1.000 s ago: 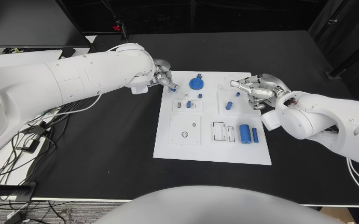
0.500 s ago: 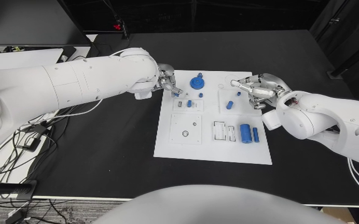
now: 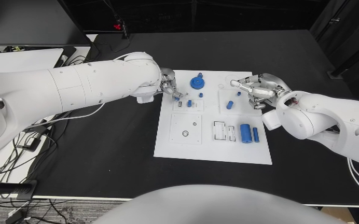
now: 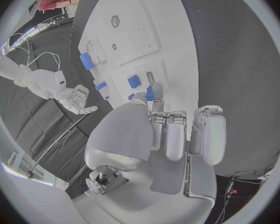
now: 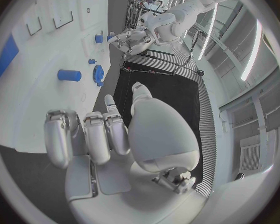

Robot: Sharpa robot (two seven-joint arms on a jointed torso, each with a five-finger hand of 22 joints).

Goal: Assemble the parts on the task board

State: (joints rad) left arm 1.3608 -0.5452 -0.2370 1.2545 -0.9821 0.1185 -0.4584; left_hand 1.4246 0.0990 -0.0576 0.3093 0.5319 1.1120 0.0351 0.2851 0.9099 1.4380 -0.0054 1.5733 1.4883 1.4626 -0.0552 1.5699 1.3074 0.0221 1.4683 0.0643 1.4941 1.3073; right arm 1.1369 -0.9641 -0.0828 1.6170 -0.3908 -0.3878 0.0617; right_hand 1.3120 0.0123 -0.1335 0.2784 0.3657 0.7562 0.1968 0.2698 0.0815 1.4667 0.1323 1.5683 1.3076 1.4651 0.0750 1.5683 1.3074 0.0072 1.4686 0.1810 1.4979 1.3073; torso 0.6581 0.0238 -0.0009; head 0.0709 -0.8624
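At far-left corner of task board [image 3: 213, 149], left hand [image 3: 167, 85] pinches small blue part [image 4: 150, 93], plain from left wrist camera. Right hand [image 3: 258, 90] hovers over board's right edge, fingers curled, holding nothing; blue gear [image 3: 196, 83] between hands.

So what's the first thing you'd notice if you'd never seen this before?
Probably the white task board in the middle of the black table, dotted with small blue parts, like the round blue gear near its far edge. Then the two silver hands: the left hand at the board's far left corner, the right hand at its right edge.
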